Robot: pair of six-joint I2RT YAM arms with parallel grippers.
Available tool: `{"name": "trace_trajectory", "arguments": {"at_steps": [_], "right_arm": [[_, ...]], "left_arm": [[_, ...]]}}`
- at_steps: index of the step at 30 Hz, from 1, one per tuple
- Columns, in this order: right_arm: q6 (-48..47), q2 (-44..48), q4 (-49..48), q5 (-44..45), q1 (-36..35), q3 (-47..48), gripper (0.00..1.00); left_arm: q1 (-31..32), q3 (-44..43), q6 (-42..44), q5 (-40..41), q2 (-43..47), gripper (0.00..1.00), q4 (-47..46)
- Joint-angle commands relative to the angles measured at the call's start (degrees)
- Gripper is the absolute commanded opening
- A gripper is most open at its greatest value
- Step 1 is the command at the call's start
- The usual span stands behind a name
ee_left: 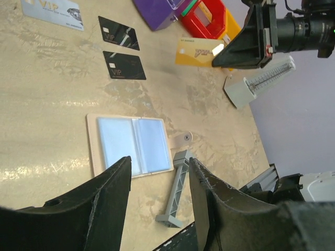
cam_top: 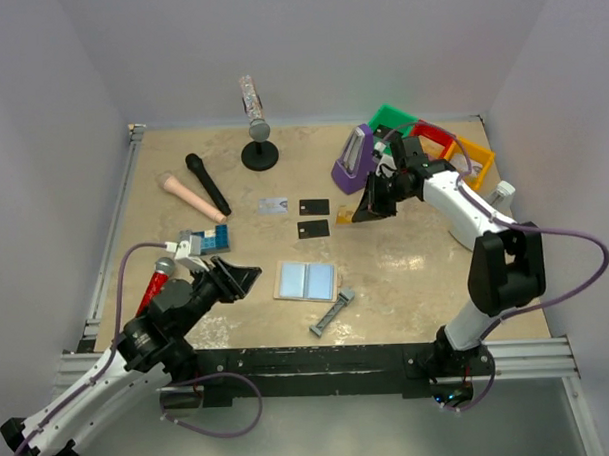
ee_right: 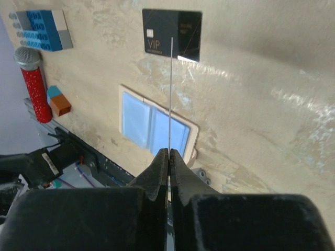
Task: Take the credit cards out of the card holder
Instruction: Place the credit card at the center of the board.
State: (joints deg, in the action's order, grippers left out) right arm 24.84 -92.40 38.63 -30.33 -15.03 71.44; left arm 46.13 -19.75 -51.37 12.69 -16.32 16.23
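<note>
The card holder (cam_top: 306, 281) lies open on the table, pale blue inside, and also shows below in the left wrist view (ee_left: 131, 144) and the right wrist view (ee_right: 157, 125). Beyond it lie a silver credit card (cam_top: 273, 205) and two black ones (cam_top: 314, 207) (cam_top: 313, 229). My right gripper (cam_top: 369, 208) (ee_right: 169, 151) is shut on the edge of a gold card (ee_left: 196, 52), seen edge-on as a thin line (ee_right: 170, 94). My left gripper (cam_top: 241, 278) (ee_left: 157, 167) hangs open and empty just left of the holder.
A grey metal bar (cam_top: 332, 311) lies right of the holder's near corner. A blue brick (cam_top: 203, 242) and a red microphone (cam_top: 156, 283) sit at left. Black (cam_top: 208, 183) and pink (cam_top: 191, 196) microphones, a stand (cam_top: 259, 155), a purple case (cam_top: 353, 158) and coloured boxes (cam_top: 432, 143) stand behind.
</note>
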Motion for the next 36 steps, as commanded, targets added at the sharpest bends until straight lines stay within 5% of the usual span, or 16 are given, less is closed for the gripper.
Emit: {"name": "trace_trajectory", "arguments": {"at_steps": [1,28,36], "right_arm": [[-4.36,-4.97,5.75,2.55,1.40,8.26,0.00],[-5.68,-19.92,8.65,3.08,1.76,14.96,0.00],[-4.72,-19.22,8.74,4.57,1.67,15.22,0.22]], "left_arm": [[-0.25,1.64,1.81,-0.65,4.00,0.52,3.72],[-0.16,3.05,4.70,-1.26,-3.20,0.52,0.12],[-0.25,3.49,4.35,-1.35,-3.64,0.52,-0.14]]}}
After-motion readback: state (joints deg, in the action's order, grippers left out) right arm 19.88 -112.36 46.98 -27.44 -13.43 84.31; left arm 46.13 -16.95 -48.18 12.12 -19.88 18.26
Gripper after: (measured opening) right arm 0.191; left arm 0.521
